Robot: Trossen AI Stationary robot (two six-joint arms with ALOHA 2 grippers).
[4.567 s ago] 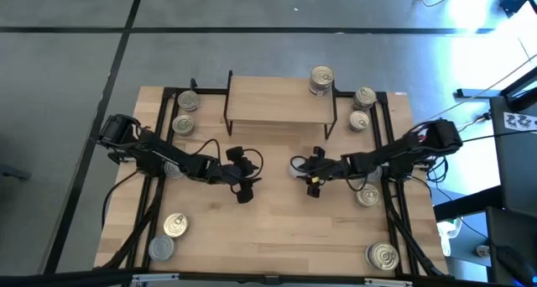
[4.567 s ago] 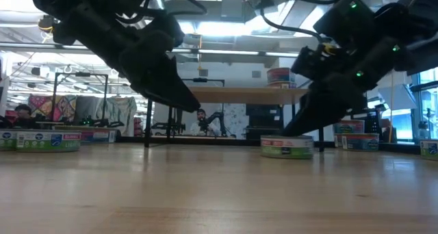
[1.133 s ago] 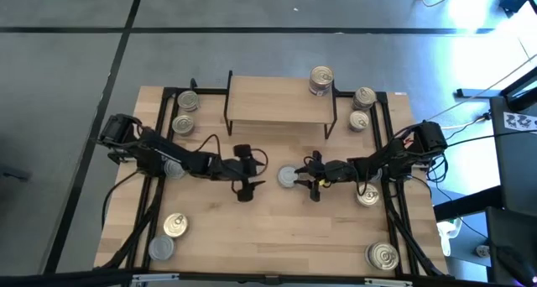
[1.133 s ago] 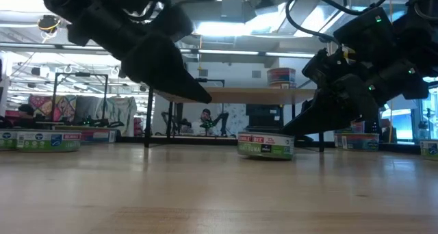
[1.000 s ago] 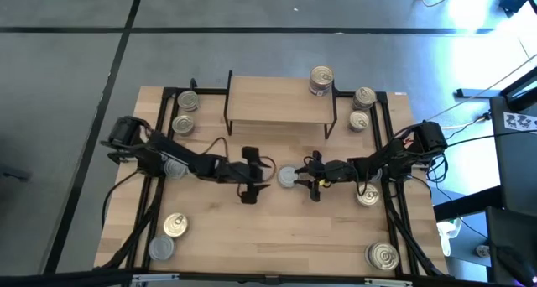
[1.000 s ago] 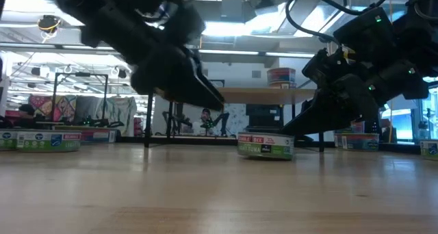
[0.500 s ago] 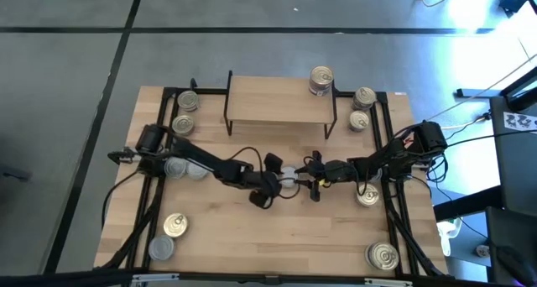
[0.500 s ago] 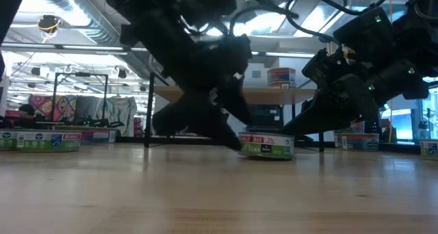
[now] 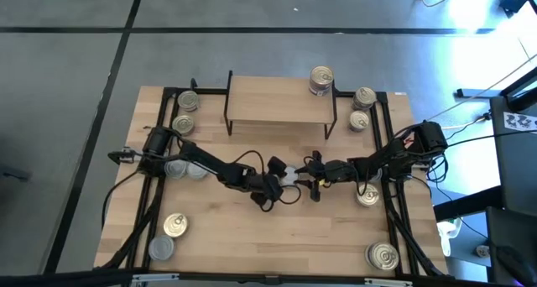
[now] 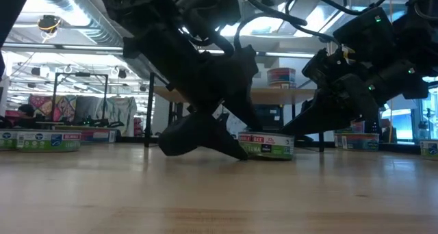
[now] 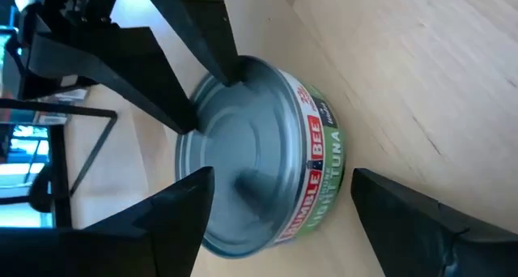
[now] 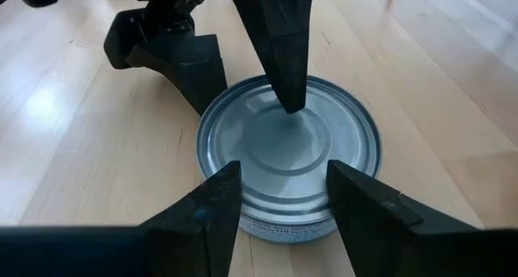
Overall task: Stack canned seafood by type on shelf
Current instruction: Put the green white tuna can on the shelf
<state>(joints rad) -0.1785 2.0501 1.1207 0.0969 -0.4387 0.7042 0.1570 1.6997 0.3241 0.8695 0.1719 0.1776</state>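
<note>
Wooden desk (image 9: 277,228) is seen from above, the shelf (image 9: 278,100) at its far edge; from the left, the left jaws (image 9: 281,183) are spread around a silver tin (image 9: 289,176) mid-desk, not clamped; the right jaws (image 9: 312,175) are closed on it from its other side.

The round silver-grey metal tin (image 12: 289,159) has a smooth, dull-sheened lid and a glossy printed paper label. The pale wooden counter (image 12: 73,147) looks smooth, satin, finely grained. The black end effector fingers (image 12: 193,220) appear matt plastic.
</note>
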